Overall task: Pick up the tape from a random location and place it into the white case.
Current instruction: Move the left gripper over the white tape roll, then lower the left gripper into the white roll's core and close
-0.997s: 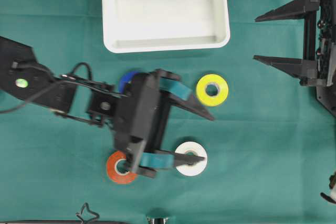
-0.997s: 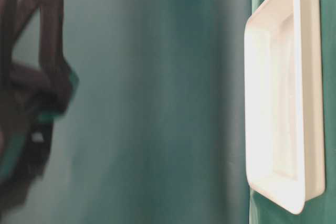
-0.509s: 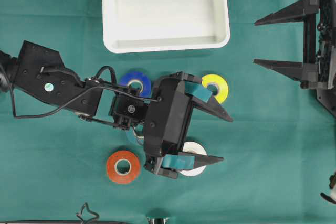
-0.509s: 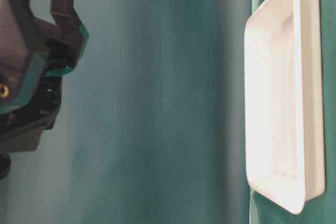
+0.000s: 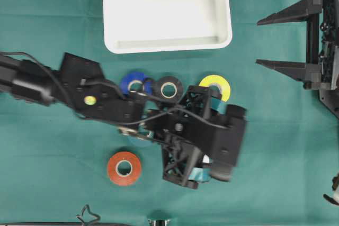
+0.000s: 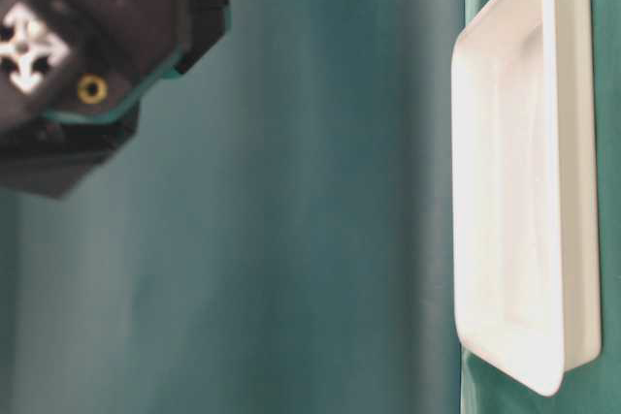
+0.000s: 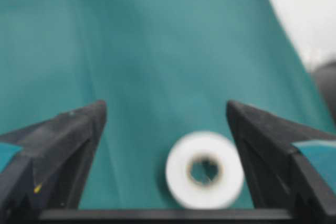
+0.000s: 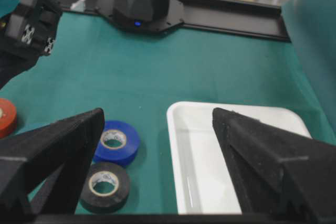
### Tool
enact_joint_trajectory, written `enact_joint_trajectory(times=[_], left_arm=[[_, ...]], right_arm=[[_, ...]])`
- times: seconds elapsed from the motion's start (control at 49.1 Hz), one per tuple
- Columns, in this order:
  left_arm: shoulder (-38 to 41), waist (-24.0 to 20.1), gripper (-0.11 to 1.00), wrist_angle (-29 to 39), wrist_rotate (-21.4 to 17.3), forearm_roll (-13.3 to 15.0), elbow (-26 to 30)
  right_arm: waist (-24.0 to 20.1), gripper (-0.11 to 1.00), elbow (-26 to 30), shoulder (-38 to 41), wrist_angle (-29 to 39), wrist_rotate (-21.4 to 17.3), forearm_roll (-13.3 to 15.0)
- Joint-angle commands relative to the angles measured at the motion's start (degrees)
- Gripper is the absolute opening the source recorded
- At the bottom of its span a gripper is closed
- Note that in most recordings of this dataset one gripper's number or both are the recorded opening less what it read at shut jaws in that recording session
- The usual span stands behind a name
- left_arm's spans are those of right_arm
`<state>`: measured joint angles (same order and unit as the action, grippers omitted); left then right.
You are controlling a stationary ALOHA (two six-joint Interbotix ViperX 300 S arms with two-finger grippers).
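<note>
From overhead, the white case (image 5: pixel 167 11) sits at the top edge of the green counter (image 5: pixel 275 157). Below the case lie a blue roll (image 5: pixel 133 82), a black roll (image 5: pixel 169 88) and a yellow roll (image 5: pixel 215 85) in a row, with an orange roll (image 5: pixel 124 168) further below. The left arm reaches over this row, and its hand hides nearly all of the white tape. The right hand (image 5: pixel 275 41) waits to the right of the case, its two prongs spread wide and holding nothing. The table-level view shows only the case and part of the left arm. The left wrist view alone shows the white tape (image 7: pixel 205 170) lying flat between the wide-spread prongs of the left hand (image 7: pixel 165 129), untouched. The right wrist view shows the case (image 8: pixel 236 150) just right of the blue (image 8: pixel 116 141) and black (image 8: pixel 105 184) rolls.
</note>
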<state>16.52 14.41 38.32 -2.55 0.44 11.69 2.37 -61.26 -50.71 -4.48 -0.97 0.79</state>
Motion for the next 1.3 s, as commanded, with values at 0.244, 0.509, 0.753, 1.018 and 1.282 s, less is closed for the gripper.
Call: enact_joint_trajectory(times=[0.244, 0.509, 0.753, 1.018, 1.282], left_arm=[[4.7, -0.3, 1.00, 22.0, -0.3, -1.1, 15.6], [5.5, -0.4, 1.00, 23.9, -0.3, -1.4, 17.3], [5.5, -0.4, 1.00, 23.9, -0.3, -1.3, 16.7], [5.6, -0.4, 1.00, 23.8, -0.3, -1.4, 16.5], [5.4, -0.4, 1.00, 20.5, -0.2, -1.3, 12.6]], right_arm=[[-0.2, 0.93, 1.5, 1.0, -0.5, 0.1, 0.1], [-0.2, 0.93, 1.6, 1.5, -0.5, 0.1, 0.3], [-0.2, 0.93, 1.6, 1.5, -0.5, 0.1, 0.3], [-0.2, 0.93, 1.6, 1.6, -0.5, 0.1, 0.4], [-0.2, 0.93, 1.6, 1.6, -0.5, 0.2, 0.4]])
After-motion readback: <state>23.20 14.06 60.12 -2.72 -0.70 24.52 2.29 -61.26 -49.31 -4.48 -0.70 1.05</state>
